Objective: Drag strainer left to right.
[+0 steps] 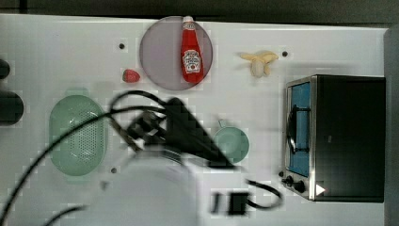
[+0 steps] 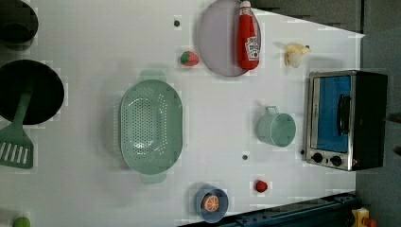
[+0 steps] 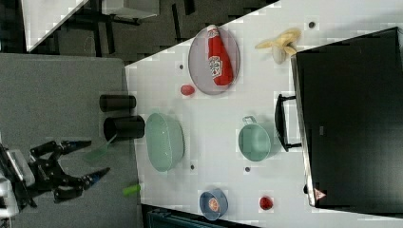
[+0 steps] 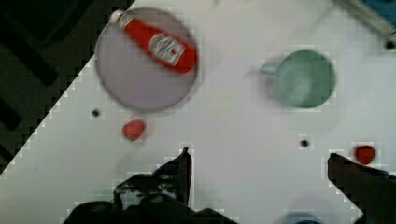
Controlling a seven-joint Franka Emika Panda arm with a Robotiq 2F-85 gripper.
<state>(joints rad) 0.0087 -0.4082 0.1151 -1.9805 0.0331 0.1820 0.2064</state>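
High over the white table (image 2: 94,38), between strainer (image 2: 150,125) and mug, claw (image 4: 257,161) wide open, empty.

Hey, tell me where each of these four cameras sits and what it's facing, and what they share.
Top view: overhead, looking down on the white table; the blurred arm crosses it.
Left view: high, looking down on the strainer and mug; no arm.
Right view: high, off one table edge; gripper open high over the table.
Wrist view: on the arm, looking down past open jaws at the ketchup bottle.
All four share the bottle and mug.
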